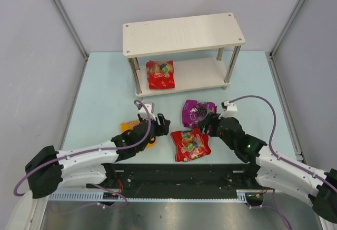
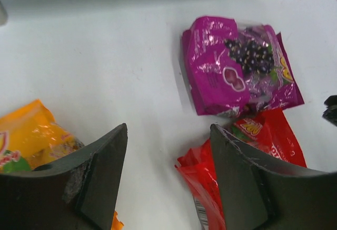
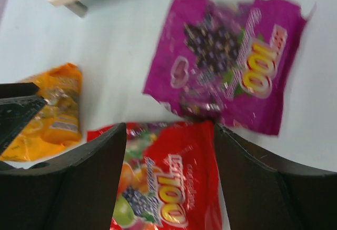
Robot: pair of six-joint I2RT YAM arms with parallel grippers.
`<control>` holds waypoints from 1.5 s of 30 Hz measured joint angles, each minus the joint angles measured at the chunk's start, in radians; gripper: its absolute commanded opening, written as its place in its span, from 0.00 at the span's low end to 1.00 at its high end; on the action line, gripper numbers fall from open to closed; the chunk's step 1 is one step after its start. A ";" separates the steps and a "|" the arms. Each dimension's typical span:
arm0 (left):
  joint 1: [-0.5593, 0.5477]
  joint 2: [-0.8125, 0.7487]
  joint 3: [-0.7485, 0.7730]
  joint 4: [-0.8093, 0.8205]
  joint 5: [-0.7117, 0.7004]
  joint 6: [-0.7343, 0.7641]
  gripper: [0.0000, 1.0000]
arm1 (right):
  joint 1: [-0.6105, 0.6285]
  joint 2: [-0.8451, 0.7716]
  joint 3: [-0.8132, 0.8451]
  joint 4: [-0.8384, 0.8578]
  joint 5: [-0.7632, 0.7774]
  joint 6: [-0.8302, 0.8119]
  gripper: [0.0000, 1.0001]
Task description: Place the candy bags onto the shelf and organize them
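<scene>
Top external: purple bag [image 1: 198, 112] flat, long axis left-right, on pale blue table [image 1: 105, 88]; grey walls [image 1: 31, 56] around. Left gripper [image 1: 162, 126], right gripper [image 1: 205, 126]: fingers spread apart.

I have both arms stretched low and forward, converging on the middle of the overhead frame. My left arm [image 1: 84, 159] runs from the lower left corner up and to the right, and the left gripper [image 1: 161, 124] ends just left of centre. My right arm [image 1: 284, 167] runs from the lower right corner up and to the left, with the right gripper [image 1: 208, 125] just right of centre. In both wrist views the dark fingers [image 2: 100, 177] rise from the bottom edge, spread wide apart, clasping nothing.
</scene>
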 measured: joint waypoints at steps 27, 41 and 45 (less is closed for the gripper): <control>-0.050 -0.066 -0.050 -0.018 -0.045 -0.095 0.69 | -0.130 -0.048 -0.310 0.188 -0.337 0.194 0.00; -0.051 -0.144 -0.069 -0.069 -0.081 -0.109 0.69 | -0.145 -0.279 -0.135 0.076 -0.439 -0.018 0.00; -0.051 -0.164 -0.080 -0.072 -0.082 -0.110 0.69 | -0.144 -0.253 -0.098 0.039 -0.452 -0.051 0.00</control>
